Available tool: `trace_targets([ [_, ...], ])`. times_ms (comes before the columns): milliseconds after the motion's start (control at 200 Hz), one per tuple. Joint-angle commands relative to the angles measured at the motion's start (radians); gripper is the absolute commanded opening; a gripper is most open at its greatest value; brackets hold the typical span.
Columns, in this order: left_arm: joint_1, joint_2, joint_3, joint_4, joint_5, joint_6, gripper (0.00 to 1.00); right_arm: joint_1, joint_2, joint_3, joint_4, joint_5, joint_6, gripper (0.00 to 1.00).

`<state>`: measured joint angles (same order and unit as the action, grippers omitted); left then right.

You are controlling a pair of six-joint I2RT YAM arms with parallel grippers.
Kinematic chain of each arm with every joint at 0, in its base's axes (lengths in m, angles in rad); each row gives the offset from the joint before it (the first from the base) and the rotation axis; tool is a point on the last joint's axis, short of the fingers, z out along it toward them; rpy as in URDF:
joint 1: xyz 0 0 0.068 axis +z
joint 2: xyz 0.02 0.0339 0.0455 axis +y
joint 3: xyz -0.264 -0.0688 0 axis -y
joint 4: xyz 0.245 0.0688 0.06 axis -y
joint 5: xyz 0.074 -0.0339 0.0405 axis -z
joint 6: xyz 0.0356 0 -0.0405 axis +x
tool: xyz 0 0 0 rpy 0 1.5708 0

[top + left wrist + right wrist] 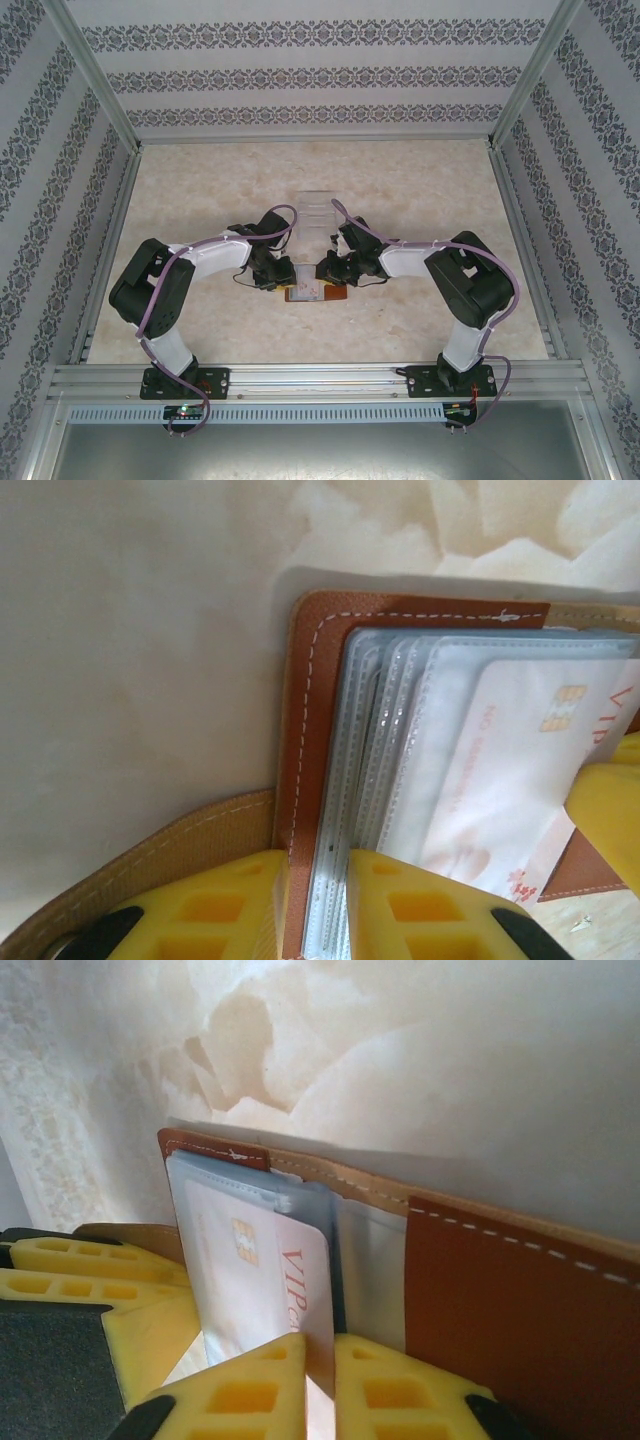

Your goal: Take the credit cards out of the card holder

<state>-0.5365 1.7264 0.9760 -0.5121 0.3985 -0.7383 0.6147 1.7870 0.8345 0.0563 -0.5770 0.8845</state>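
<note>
Since the right gripper (320, 1352) has its jaws nearly together on the near edge of the white card (255, 1260) (the one with the chip and red lettering), we judge the step in hand to be the pull. We should draw the card straight out along its sleeve, toward the fold, without twisting. The left gripper (318, 868) is the anchor, its jaws pinched narrow on the card holder (308, 690), with the brown cover and clear sleeves together between them. If that pinch slips, the whole holder may drag along. Beneath both jaws lies a pale marbled table (200, 190), smooth and probably slippery. Beyond the jaws sits a clear tray (315, 212), and patterned walls (320, 75) close off the cell.
</note>
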Motion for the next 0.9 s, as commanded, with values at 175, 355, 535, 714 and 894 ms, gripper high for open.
trace_targets([
  [175,-0.010,0.056,-0.023,0.003,-0.031,0.006,0.23,-0.017,-0.091,0.017,-0.259,0.168,-0.123,0.07],
  [355,-0.010,0.055,-0.022,0.003,-0.032,0.007,0.23,-0.015,-0.117,0.055,-0.398,0.274,-0.181,0.06],
  [535,-0.010,0.055,-0.026,0.007,-0.031,0.007,0.23,-0.011,-0.129,0.083,-0.461,0.343,-0.204,0.06],
  [714,-0.010,0.054,-0.026,0.009,-0.029,0.005,0.23,-0.003,-0.125,0.091,-0.454,0.335,-0.207,0.06],
  [894,-0.011,0.022,-0.016,0.014,-0.012,-0.001,0.23,0.005,-0.118,0.088,-0.415,0.290,-0.189,0.06],
])
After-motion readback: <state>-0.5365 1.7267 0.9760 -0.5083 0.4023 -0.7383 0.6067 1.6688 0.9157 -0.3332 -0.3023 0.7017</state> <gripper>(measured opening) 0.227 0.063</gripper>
